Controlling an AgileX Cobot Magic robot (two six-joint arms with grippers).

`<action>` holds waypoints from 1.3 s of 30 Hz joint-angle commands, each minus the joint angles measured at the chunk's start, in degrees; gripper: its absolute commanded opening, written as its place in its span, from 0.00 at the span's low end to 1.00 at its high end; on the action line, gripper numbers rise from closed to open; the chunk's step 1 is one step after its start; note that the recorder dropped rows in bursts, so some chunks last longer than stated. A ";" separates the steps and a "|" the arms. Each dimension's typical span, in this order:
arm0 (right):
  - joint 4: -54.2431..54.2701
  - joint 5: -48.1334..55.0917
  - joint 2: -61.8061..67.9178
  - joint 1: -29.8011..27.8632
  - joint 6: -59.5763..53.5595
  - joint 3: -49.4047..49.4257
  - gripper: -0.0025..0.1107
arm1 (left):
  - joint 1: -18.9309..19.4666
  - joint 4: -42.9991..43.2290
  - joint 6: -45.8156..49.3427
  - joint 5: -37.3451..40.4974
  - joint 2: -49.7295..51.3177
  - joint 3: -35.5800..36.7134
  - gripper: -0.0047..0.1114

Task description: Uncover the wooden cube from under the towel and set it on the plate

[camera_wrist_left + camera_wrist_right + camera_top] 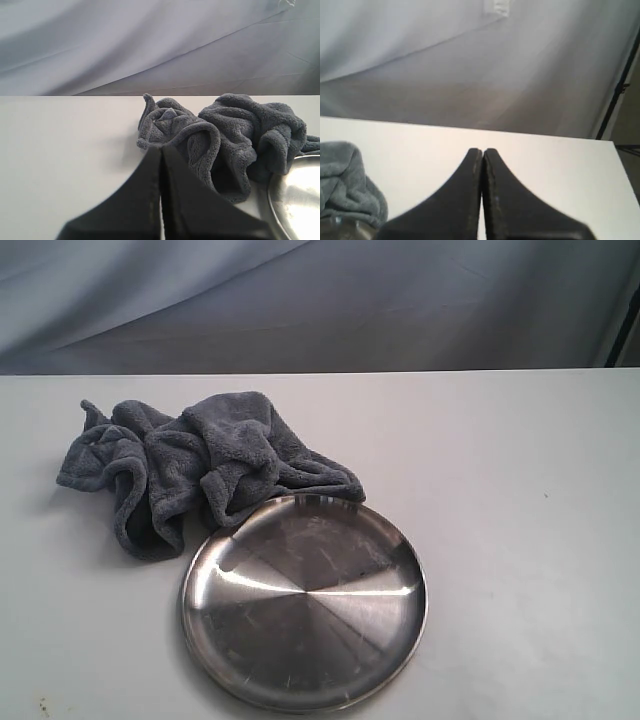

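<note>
Just ahead of my left gripper (161,149), and a little toward the plate's side, the towel (225,132) lies bunched in thick grey-blue folds on the white table (60,150), near my fingertips but apart from them. Both fingers of that gripper are pressed flat together with nothing between them. Past the towel's near fold the plate (296,197) shows its shiny rim, and one edge of the cloth seems to rest on that rim, though the overlap looks slight from the exterior view. My right gripper (483,150) is likewise clamped tight on nothing and points out over bare table, with the towel's end and a sliver of the plate well off toward my left arm's side. The wooden cube shows in no view. It may sit under the folds, but I cannot tell.
</note>
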 commanded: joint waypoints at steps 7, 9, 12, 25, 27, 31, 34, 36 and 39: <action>-0.62 12.05 20.09 9.24 -3.76 -16.24 0.02 | 0.17 -0.28 -0.30 -0.36 -0.23 0.26 0.04; -0.62 14.06 23.46 11.14 -4.52 -19.19 0.02 | 0.17 -0.28 -0.30 -0.36 -0.23 0.26 0.04; -0.62 17.79 28.47 14.08 -4.53 -22.98 0.02 | 0.17 -0.28 -0.17 -0.36 -0.23 0.26 0.04; -0.62 18.79 46.35 30.76 -5.80 -28.70 0.02 | 0.17 -0.28 -0.27 -0.36 -0.23 0.26 0.04; -0.62 18.92 48.77 33.62 -5.80 -28.70 0.02 | 0.17 -0.28 -0.27 -0.36 -0.23 0.26 0.04; -0.62 18.91 52.48 39.22 -6.96 -28.70 0.02 | 0.17 -0.28 -0.27 -0.36 -0.23 0.26 0.04; -0.62 17.60 54.86 43.45 -8.14 -28.70 0.02 | 0.17 -0.28 -0.27 -0.36 -0.23 0.26 0.04; -0.62 15.87 56.30 46.34 -8.25 -28.70 0.02 | 0.17 -0.28 -0.27 -0.36 -0.23 0.26 0.04; 1.18 12.08 58.27 49.69 -8.25 -28.70 0.02 | 0.17 -0.28 -0.27 -0.36 -0.23 0.26 0.04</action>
